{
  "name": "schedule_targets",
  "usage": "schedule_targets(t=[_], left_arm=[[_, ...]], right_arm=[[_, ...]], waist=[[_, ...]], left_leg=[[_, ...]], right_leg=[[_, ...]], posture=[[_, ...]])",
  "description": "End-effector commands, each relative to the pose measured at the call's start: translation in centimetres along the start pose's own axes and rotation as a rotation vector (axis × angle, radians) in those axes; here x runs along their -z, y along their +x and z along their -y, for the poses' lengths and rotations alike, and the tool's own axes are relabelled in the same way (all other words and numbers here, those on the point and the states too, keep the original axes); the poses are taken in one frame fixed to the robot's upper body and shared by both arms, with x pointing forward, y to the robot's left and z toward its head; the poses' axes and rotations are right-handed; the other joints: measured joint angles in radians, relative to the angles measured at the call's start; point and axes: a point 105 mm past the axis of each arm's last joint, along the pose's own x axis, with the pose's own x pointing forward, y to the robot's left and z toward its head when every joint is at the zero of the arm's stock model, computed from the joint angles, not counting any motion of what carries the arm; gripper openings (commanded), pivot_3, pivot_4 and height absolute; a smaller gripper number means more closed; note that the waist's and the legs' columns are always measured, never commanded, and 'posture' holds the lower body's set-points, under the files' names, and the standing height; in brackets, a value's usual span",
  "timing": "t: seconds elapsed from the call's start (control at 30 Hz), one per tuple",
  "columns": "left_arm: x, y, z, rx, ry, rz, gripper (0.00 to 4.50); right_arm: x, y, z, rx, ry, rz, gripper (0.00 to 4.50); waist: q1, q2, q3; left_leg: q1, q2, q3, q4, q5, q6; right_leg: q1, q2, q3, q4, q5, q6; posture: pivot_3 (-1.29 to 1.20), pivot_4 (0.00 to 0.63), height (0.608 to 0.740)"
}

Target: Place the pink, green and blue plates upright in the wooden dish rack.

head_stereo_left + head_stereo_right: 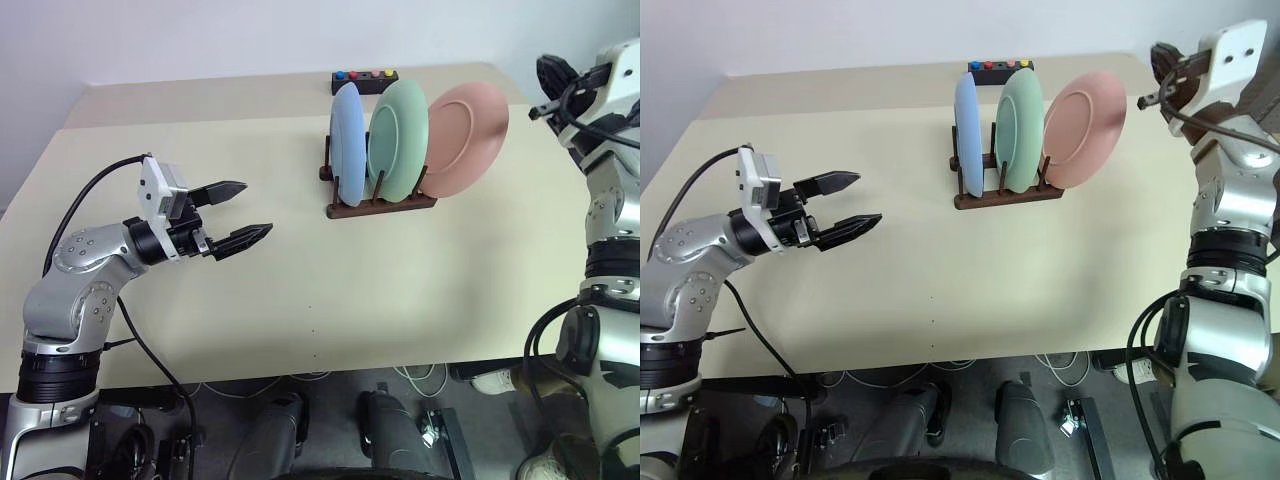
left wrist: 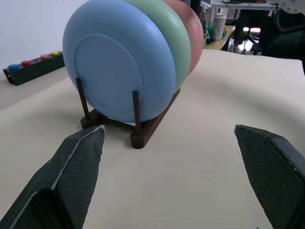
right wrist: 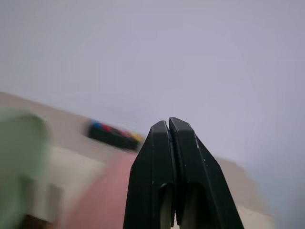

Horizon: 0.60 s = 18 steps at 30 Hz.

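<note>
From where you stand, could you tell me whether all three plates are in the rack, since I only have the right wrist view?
Observer: Yes, the blue plate, green plate and pink plate all stand in the wooden dish rack.
Operator: Thank you, is any plate leaning?
Observer: The pink plate tilts outward at the rack's right end.
Operator: And is the left gripper near them?
Observer: No, the left gripper hangs open over bare table, well left of the rack.
</note>
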Motion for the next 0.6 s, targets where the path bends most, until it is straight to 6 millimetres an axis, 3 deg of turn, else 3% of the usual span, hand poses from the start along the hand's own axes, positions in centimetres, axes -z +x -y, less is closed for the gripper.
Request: schedule_targets(t=[0.03, 0.1, 0.2, 0.33, 0.6], left_arm=[[-1.2, -0.1, 0.2, 0.004, 0.041, 0.025, 4.50], [-1.2, -0.1, 0.2, 0.005, 0.040, 0.024, 4.50], [-1.1, -0.1, 0.2, 0.005, 0.040, 0.022, 4.50], [-1.1, -0.2, 0.1, 0.002, 0.040, 0.019, 4.50], [-0.8, -0.3, 0.1, -0.002, 0.039, 0.010, 4.50]], right_arm=[[0.6, 0.1, 0.2, 0.010, -0.167, -0.050, 0.02], [2.3, 0.0, -0.7, -0.026, -0.204, -0.116, 0.02], [3.2, 0.1, -2.1, -0.089, -0.191, -0.132, 0.02], [1.9, 0.6, -3.3, -0.142, -0.101, -0.063, 0.02], [-1.1, 0.9, -4.1, -0.199, -0.089, 0.062, 0.02]], waist=[[-0.007, 0.000, 0.000], [-0.010, 0.000, 0.000], [-0.007, 0.000, 0.000], [-0.005, 0.000, 0.000], [-0.004, 0.000, 0.000]], left_leg=[[0.000, 0.000, 0.000, 0.000, 0.000, 0.000], [0.000, 0.001, 0.001, -0.001, 0.002, -0.004], [0.000, 0.002, 0.002, -0.001, 0.003, -0.005], [0.000, 0.002, 0.003, -0.001, 0.003, -0.005], [0.000, 0.005, 0.006, 0.000, 0.003, -0.005]], right_leg=[[0.000, 0.000, 0.000, 0.000, 0.000, 0.000], [-0.001, 0.001, 0.001, 0.001, 0.000, 0.000], [-0.001, 0.003, 0.002, 0.001, 0.000, 0.000], [-0.001, 0.005, 0.005, 0.000, 0.000, -0.001], [-0.002, 0.007, 0.009, 0.000, 0.001, -0.001]], posture=[[0.00, 0.150, 0.740], [0.00, 0.150, 0.740], [0.00, 0.150, 0.740], [0.00, 0.150, 0.740], [0.00, 0.150, 0.740]])
